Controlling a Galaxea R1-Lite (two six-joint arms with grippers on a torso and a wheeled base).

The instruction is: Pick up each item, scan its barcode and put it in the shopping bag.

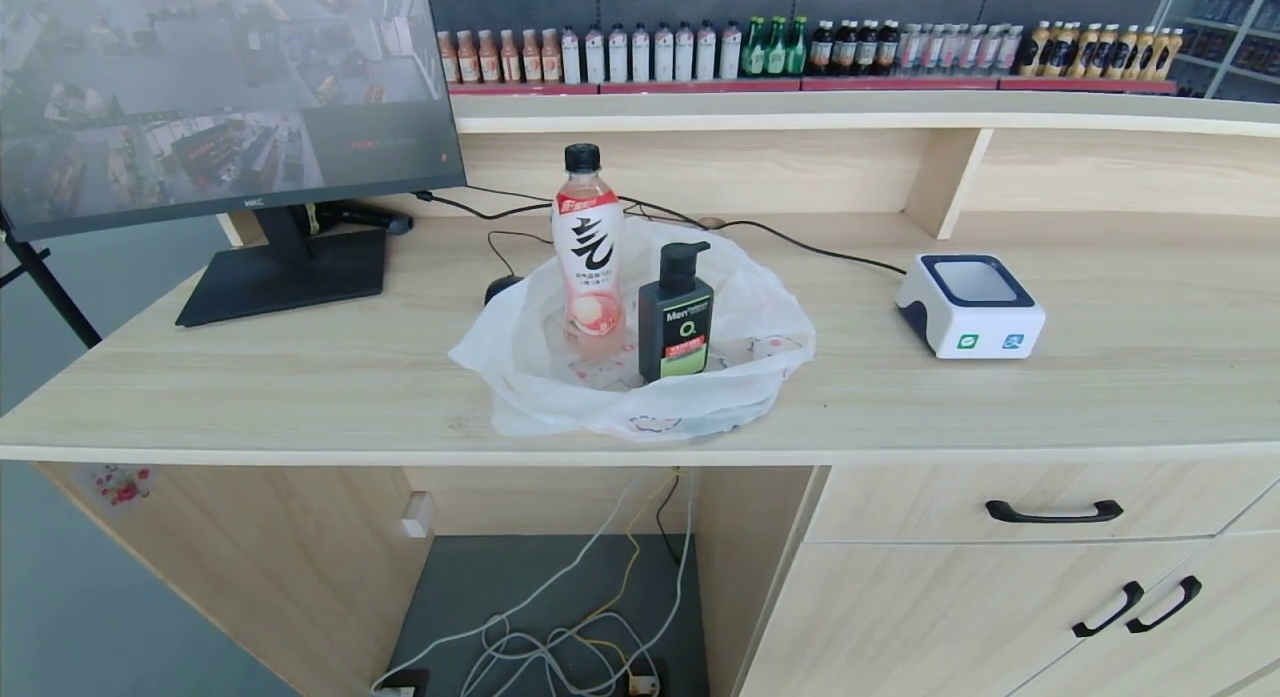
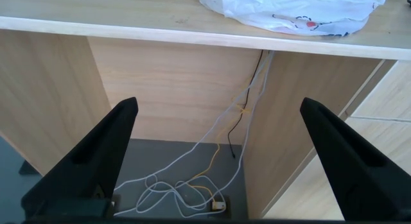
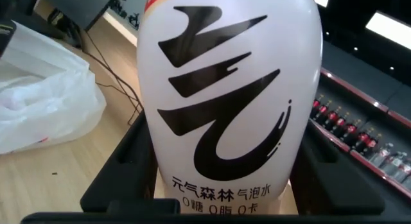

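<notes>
While my right tool (image 3: 228, 176) grips a drink bottle (image 3: 228, 89), I think for scanning, my left tool (image 2: 218, 108) hangs wide open and empty below the worktop (image 1: 1100, 377); the bag (image 1: 765, 327) holds a twin bottle (image 1: 588, 247) and a pump bottle (image 1: 676, 322).

Shop checkout, rows of bottled drinks (image 1: 800, 49) lining shelves (image 1: 720, 87) at twelve o'clock, scanner (image 1: 970, 307) sitting at three o'clock on the wooden counter (image 1: 250, 377)

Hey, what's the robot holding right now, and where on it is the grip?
Right gripper clamps a drink bottle around its labelled body; left gripper is open and empty.
</notes>
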